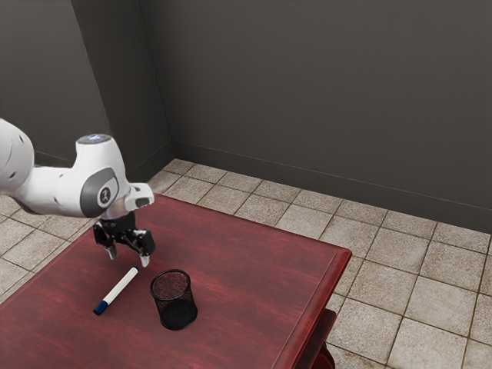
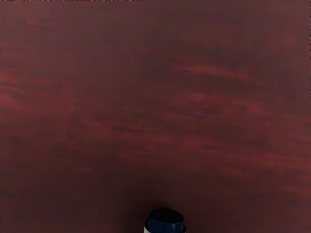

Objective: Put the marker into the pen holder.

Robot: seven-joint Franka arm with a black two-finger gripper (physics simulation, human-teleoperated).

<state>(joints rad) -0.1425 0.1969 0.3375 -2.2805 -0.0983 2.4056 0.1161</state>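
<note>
My end effector is released, fingers parted, above the red counter. Close by lies the white marker with its blue end. Farther from me, the black mesh pen holder stands upright; beyond the counter are floor tiles and a dark wall.

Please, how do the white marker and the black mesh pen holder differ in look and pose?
The white marker with a dark blue end lies on its side, while the black mesh pen holder stands upright. The marker is slim and mostly white; the pen holder is wider, black and open at the top. Both rest on the red table.
</note>
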